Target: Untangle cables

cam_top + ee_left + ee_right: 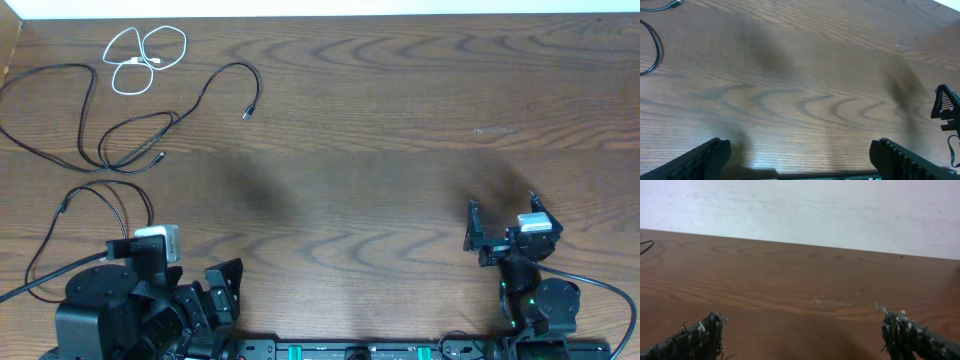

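Dark wood-grain surface; pale wall behind. Black cables, white cable at far-left corner. Left claw, right claw released, empty.

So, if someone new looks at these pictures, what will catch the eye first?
Probably the far left of the table: a small white cable lies coiled near the corner, with long black cables looping below it. Next, the left hand and right hand, both open and empty at the near edge.
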Tool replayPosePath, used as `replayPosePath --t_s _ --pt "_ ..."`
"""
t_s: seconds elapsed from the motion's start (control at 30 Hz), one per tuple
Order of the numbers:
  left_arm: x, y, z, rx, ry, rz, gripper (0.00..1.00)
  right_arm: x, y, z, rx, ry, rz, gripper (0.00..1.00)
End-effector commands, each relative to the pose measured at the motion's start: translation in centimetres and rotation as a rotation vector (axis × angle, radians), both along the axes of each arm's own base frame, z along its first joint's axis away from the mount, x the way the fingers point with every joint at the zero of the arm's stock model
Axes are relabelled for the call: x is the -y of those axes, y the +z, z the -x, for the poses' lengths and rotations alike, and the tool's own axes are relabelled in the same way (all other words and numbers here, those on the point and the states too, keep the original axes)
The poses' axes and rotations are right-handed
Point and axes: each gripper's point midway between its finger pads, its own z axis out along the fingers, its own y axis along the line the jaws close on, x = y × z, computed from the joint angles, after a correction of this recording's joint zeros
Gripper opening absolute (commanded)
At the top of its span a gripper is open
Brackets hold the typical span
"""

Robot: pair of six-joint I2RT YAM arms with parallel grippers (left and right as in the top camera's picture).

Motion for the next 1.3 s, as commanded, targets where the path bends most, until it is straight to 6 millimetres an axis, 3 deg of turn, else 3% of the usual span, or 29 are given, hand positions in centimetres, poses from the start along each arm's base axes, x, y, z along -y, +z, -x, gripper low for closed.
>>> replayPosePath --t_s 0.0,0.3,1.27 --pt "-0.18 0.05 0.0 0.004 0.005 -0.01 0.94 0.49 -0.17 0.0 -0.001 -0.026 0.006 0.99" --pt "-0.18 0.05 0.0 0.004 0.005 -0.01 0.94 1.3 -0.19 -0.03 -0.003 -0.061 -0.013 0.99" --pt "-0.18 0.05 0.0 0.004 0.005 -0.01 0.94 1.36 -0.2 -0.03 -0.005 -0.067 -0.042 0.99"
